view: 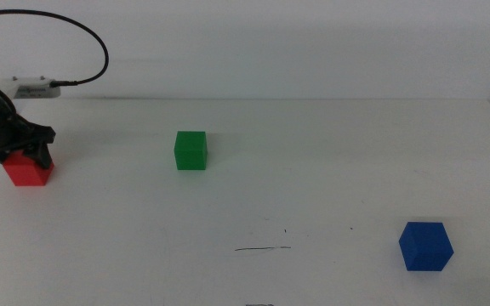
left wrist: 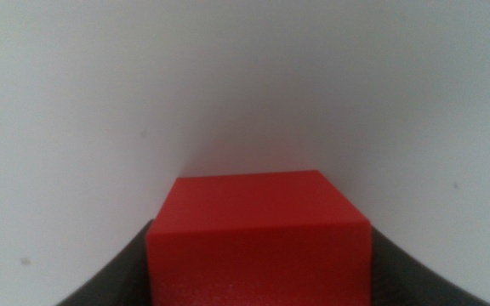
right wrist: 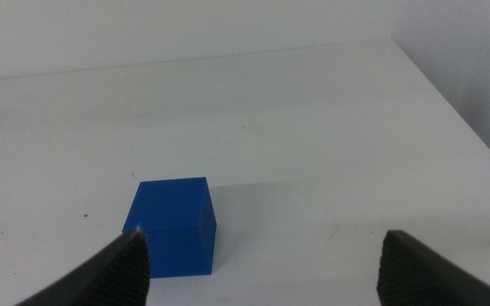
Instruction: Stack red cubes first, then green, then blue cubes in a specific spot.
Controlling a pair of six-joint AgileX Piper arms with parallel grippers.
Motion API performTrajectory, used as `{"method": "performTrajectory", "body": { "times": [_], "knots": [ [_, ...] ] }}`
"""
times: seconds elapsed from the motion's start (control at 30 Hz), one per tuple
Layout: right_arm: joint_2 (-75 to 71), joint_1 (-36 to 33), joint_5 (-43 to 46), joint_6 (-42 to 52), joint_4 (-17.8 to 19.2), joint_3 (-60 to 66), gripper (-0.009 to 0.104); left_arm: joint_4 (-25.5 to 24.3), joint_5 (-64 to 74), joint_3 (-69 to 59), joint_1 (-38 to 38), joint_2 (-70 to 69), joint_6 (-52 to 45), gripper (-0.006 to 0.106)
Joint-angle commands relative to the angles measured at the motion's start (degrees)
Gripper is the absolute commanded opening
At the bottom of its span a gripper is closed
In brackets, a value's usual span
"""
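Left gripper (view: 31,155) sitting at far left, jaws closing around red cube (left wrist: 260,242). Pen line (view: 263,249) lying well off toward table centre, nearer the camera. Right gripper (right wrist: 262,259) waiting wide beside blue cube (right wrist: 171,227).

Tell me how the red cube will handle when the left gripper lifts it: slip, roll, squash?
The red cube has flat faces, so it probably won't roll. The left gripper sits around it at the table's left edge. It looks matte and rigid with sharp edges, so slipping or squashing seems unlikely. Likely light for its small size.
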State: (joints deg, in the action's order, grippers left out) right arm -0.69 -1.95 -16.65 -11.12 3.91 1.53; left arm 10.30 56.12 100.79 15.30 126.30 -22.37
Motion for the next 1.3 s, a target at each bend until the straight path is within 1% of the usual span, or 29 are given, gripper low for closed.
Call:
{"method": "performTrajectory", "body": {
  "times": [0.0,0.03,0.07,0.17,0.3,0.43,0.5,0.63,0.8,0.97,1.07,1.27],
  "knots": [
    [-0.82,0.33,4.26,0.61,0.76,-0.56,0.071,1.08,2.78,1.74,0.05,-4.34,1.08,0.007],
    [-0.82,0.33,4.26,0.61,0.76,-0.56,0.071,1.35,3.76,1.74,0.05,-4.91,1.08,0.001],
    [-0.82,0.33,4.26,0.61,0.76,-0.56,0.071,1.74,4.51,1.74,0.05,-5.41,1.08,-0.002],
    [-0.82,0.33,4.26,0.61,0.76,-0.56,0.071,2.42,8.63,1.51,-0.42,-8.29,1.40,-0.001],
    [-0.82,0.33,4.26,0.61,0.76,-0.56,0.071,0.72,10.10,-3.10,-2.73,-14.65,6.28,-0.001],
    [-0.82,0.33,4.26,0.61,0.76,-0.56,0.071,-2.42,6.62,-11.10,-7.53,-23.22,13.20,-0.001],
    [-0.82,0.33,4.26,0.61,0.76,-0.56,0.071,-3.64,7.28,-14.16,-10.56,-27.11,17.14,-0.001],
    [-0.82,0.33,4.26,0.61,0.76,-0.56,0.071,-4.08,11.33,-16.48,-18.55,-31.05,27.32,-0.001],
    [-0.82,0.33,4.26,0.61,0.76,-0.56,0.071,-6.29,10.94,-16.36,-29.41,-30.84,37.03,-0.001],
    [-0.82,0.33,4.26,0.61,0.76,-0.56,0.071,-8.31,3.88,-16.29,-40.59,-28.49,48.48,-0.001],
    [-0.82,0.33,4.26,0.61,0.76,-0.56,0.071,-9.78,-0.10,-16.29,-46.04,-26.17,53.47,-0.001],
    [-0.82,0.33,4.26,0.61,0.76,-0.56,0.071,-10.30,-4.82,-16.02,-51.08,-20.54,54.57,-0.001]
  ]
}}
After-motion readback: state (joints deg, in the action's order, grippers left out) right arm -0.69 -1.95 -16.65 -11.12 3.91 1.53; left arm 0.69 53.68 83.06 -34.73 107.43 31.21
